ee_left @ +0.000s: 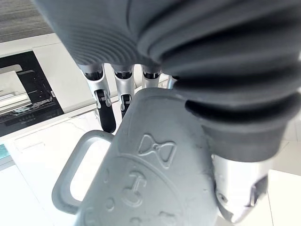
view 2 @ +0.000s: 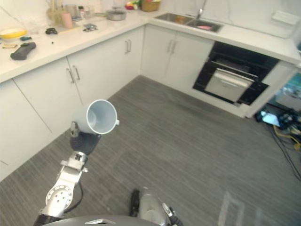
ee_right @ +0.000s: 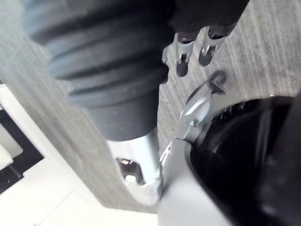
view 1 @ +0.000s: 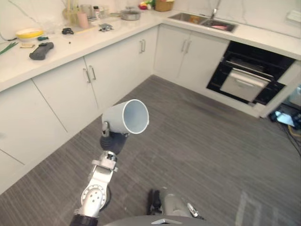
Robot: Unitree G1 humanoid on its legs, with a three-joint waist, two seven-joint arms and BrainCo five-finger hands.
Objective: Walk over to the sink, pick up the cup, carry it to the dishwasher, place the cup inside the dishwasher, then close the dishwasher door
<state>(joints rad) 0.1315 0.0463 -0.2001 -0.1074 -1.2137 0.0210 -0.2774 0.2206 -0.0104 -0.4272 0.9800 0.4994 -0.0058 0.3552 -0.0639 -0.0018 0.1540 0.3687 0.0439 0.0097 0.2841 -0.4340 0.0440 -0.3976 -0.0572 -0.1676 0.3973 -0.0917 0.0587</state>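
A pale grey cup (view 1: 126,117) lies on its side in my left hand (view 1: 113,141), its mouth facing right, held up over the floor at lower left. In the left wrist view the fingers (ee_left: 102,101) curl round the cup's body (ee_left: 155,179) beside its handle (ee_left: 70,169). The black dishwasher (view 1: 247,77) stands under the right counter with its door (view 1: 243,84) tilted partly open. The sink (view 1: 202,20) is set in the far counter. My right hand (ee_right: 181,59) hangs low over the floor, fingers relaxed and holding nothing.
White cabinets (view 1: 117,70) run along the left and far sides. The counter holds a yellow bowl (view 1: 29,33), a dark object (view 1: 41,50), a pot (view 1: 130,14) and a basket (view 1: 163,4). Cables and a device (view 1: 288,118) lie on the floor at right.
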